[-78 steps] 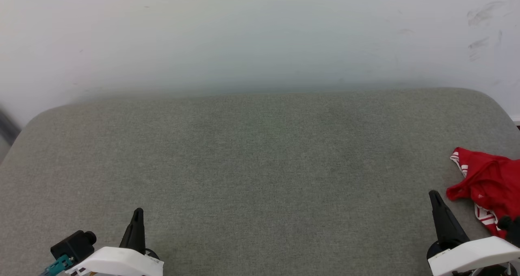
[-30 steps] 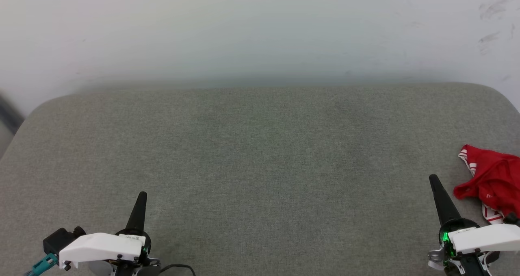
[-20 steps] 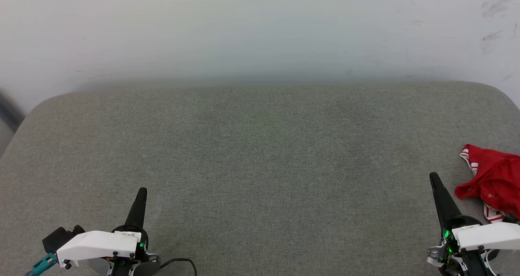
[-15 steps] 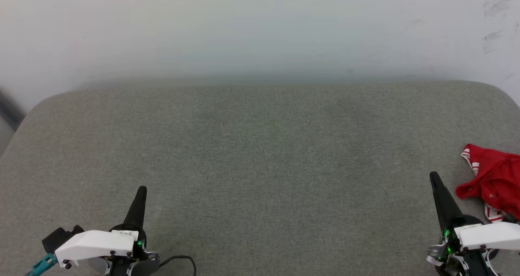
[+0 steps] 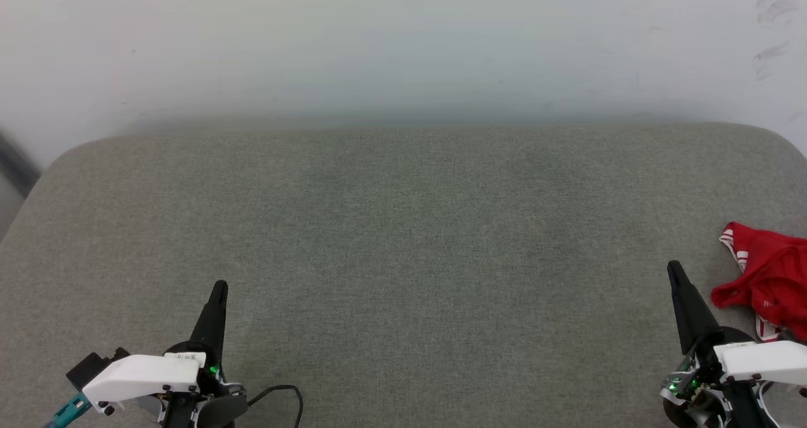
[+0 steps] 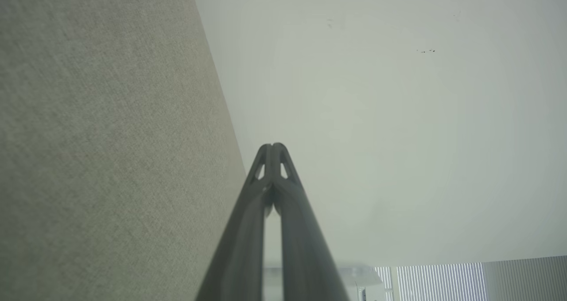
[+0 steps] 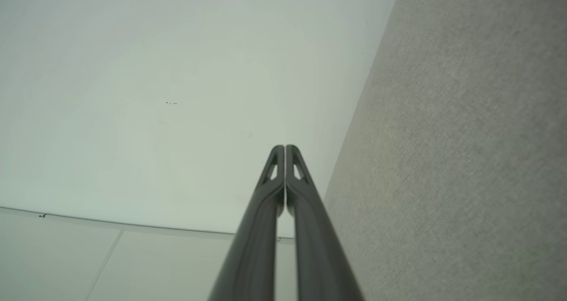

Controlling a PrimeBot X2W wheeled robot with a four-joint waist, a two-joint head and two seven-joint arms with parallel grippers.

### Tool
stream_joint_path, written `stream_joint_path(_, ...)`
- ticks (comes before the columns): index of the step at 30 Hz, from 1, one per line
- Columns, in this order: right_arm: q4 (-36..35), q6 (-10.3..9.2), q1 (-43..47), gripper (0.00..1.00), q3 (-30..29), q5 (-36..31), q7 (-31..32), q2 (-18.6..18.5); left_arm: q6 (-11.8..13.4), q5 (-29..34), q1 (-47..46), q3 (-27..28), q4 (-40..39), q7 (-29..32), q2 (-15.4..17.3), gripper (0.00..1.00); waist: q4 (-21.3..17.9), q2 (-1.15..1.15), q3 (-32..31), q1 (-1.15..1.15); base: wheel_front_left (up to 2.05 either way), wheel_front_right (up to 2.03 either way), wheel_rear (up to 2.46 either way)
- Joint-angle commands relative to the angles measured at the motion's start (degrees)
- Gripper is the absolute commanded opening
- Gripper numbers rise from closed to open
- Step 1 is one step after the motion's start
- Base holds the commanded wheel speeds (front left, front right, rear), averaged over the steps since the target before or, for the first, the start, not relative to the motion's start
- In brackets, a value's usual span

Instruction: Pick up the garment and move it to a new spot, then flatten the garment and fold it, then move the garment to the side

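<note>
The red garment (image 5: pixel 769 277) lies crumpled at the right edge of the head view on the grey cushion (image 5: pixel 403 226), its red-white striped trim showing and its rest cut off by the frame. My right gripper (image 5: pixel 674 268) stands just left of the garment, shut and empty, not touching it. My left gripper (image 5: pixel 219 287) is at the lower left, also shut with nothing held. In the left wrist view my left gripper (image 6: pixel 273 146) has its tips pressed together. The right wrist view shows my right gripper (image 7: pixel 285 148) the same way.
A pale wall (image 5: pixel 403 43) rises behind the cushion's far edge. The cushion's rounded left corner (image 5: pixel 63 163) drops off near a dark strip. A black cable (image 5: pixel 280 393) loops beside my left wrist. Window blinds (image 6: pixel 443 281) appear low in the left wrist view.
The head view has shifted a little, so the garment sits further right and higher in the frame. Both arms moved slightly into view. Both grippers stay shut.
</note>
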Motion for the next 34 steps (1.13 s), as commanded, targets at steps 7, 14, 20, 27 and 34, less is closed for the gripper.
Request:
stream_joint_path(7,0.8,-0.02,-1.6,0.0,-0.1,4.0,0.4,0.1,-0.8,-3.2,-1.3,0.9,0.1,1.0,-0.5,0.0,0.2,0.0,0.3,0.0,0.0,0.0,0.0)
stream_joint_path(14,1.4,-0.02,-1.9,0.0,-0.2,6.8,0.5,0.1,-1.2,-5.5,-1.4,1.5,0.3,1.7,-0.9,0.0,0.3,0.0,0.5,0.0,0.0,0.0,0.0)
stream_joint_path(20,1.5,-0.02,-1.9,0.0,-0.2,7.3,0.5,0.1,-1.3,-5.9,-1.5,1.6,0.3,1.9,-1.0,0.0,0.3,0.0,0.6,0.0,0.0,0.0,0.0)
stream_joint_path(27,1.5,-0.02,-1.9,0.0,-0.2,7.3,0.5,0.1,-1.3,-5.9,-1.5,1.6,0.3,1.9,-1.0,0.0,0.3,0.0,0.6,0.0,0.0,0.0,0.0)
stream_joint_path(34,1.5,-0.02,-1.9,0.0,-0.2,7.3,0.5,0.1,-1.3,-5.9,-1.5,1.5,0.3,1.9,-1.0,0.0,0.3,0.0,0.6,0.0,0.0,0.0,0.0)
